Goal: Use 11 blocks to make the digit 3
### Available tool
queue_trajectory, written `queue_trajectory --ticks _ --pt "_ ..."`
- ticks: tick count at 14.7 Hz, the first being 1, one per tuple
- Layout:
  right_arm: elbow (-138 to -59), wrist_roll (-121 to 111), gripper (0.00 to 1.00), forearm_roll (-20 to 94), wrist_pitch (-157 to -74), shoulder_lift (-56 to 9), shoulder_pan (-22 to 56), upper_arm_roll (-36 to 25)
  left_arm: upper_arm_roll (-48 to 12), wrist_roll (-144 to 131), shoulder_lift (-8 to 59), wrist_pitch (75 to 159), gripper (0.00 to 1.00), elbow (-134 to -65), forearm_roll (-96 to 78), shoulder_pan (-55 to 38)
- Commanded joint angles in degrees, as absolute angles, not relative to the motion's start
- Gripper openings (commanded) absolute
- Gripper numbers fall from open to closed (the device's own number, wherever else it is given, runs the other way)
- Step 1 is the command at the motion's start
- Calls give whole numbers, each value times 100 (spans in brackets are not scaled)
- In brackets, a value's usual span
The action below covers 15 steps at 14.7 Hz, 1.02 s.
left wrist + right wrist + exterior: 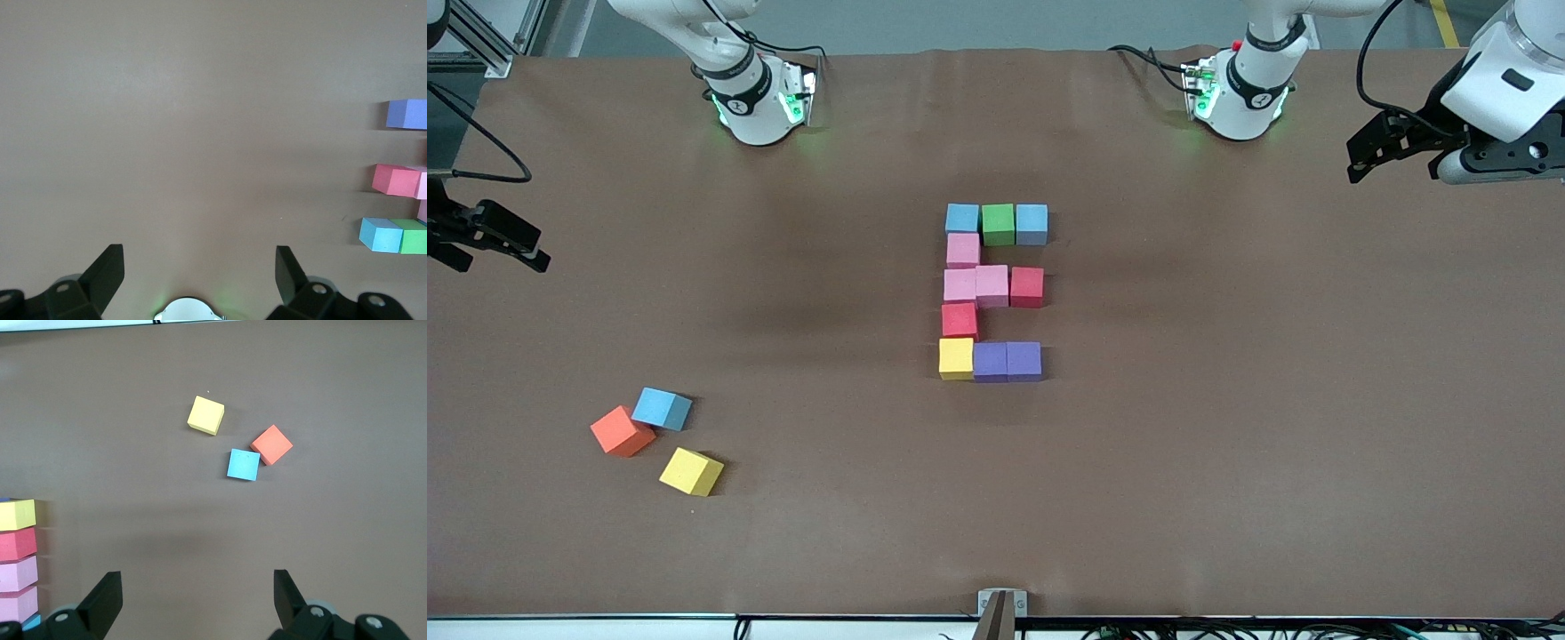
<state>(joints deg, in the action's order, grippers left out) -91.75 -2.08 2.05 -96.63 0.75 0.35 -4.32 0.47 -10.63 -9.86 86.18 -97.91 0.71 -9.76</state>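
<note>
Nearest the front camera, toward the right arm's end of the counter (1227, 462), lie three loose cubes: a yellow cube (691, 471), an orange cube (622, 431) and a light blue cube (662, 408). Orange and light blue touch at a corner; the yellow one sits just apart from them, closest to the camera.

At the middle of the counter stands the digit 3 (992, 292), built of the blocks. Its bar farthest from the camera runs light blue, green (998, 224), light blue. A single pink block joins it to the middle bar of pink, pink, red. A single red block (959, 320) joins that to the nearest bar of yellow, purple, purple. Both joining blocks sit on the side toward the right arm's end.

Left gripper (1360, 158) hangs over the counter at the left arm's end, its arm drawn back and waiting. Its fingers (107, 270) are spread wide with nothing between them.

Right gripper (525, 249) hangs over the counter's opposite side, at the right arm's end, likewise pulled back. Its fingers (107, 595) are also spread wide and hold nothing.
</note>
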Motion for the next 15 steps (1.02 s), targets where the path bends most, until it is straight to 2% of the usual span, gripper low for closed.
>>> queue_trajectory --ticks 1,15 --pt "-9088 -237 100 123 -9624 44 62 -448 70 -940 -888 8649 100 -9598 79 -976" --pt "-9088 -237 100 114 -9650 44 62 -448 70 -1002 -817 8534 100 -9527 97 -967"
